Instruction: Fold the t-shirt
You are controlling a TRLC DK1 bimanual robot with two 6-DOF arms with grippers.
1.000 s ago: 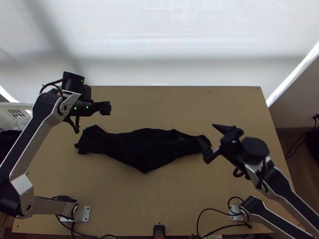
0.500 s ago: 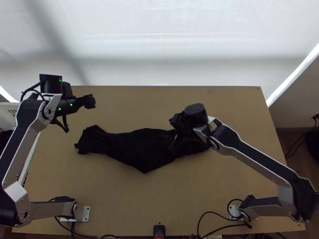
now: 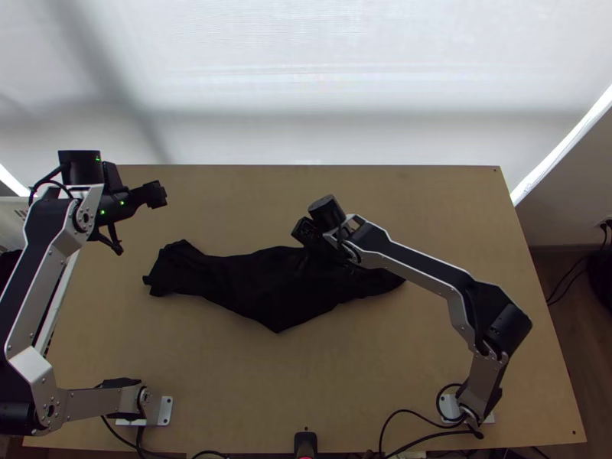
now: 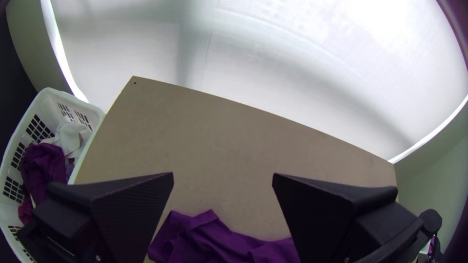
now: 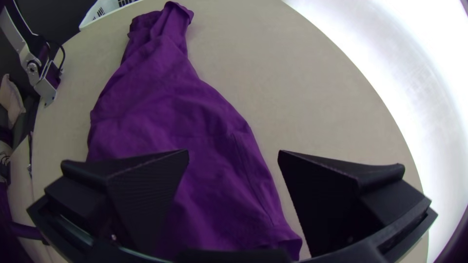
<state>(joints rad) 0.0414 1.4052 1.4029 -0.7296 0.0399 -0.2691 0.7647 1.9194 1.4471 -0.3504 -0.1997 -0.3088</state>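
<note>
One dark t-shirt (image 3: 268, 287) is lying across the middle of the light wooden surface (image 3: 321, 382), with twelve o'clock being the far edge. It is forming one long, bunched strip, its ends pointing toward nine and three o'clock and a blunt corner pointing toward six. The cloth is looking soft and matte; in the right wrist view it is showing purple, with shallow creases and one long seam running near an edge.

Two pincers are showing, each having two wide, flat, black, wedge-shaped fingers. The left pincer (image 3: 138, 222) is hanging at ten o'clock, its fingers standing wide apart and holding nothing. The right pincer (image 3: 307, 229) is hovering at twelve o'clock over the far edge of the t-shirt, also gaping, with part of the cloth showing between its fingers but not being gripped.

One white plastic basket (image 4: 46, 95) with gridded slots is standing beyond the surface's nine-to-ten o'clock side, holding white cloth (image 4: 70, 138) and purple cloth (image 4: 46, 163). Two pale mounting plates (image 3: 165, 411) are lying flat, one between seven and eight o'clock, one between four and five.
</note>
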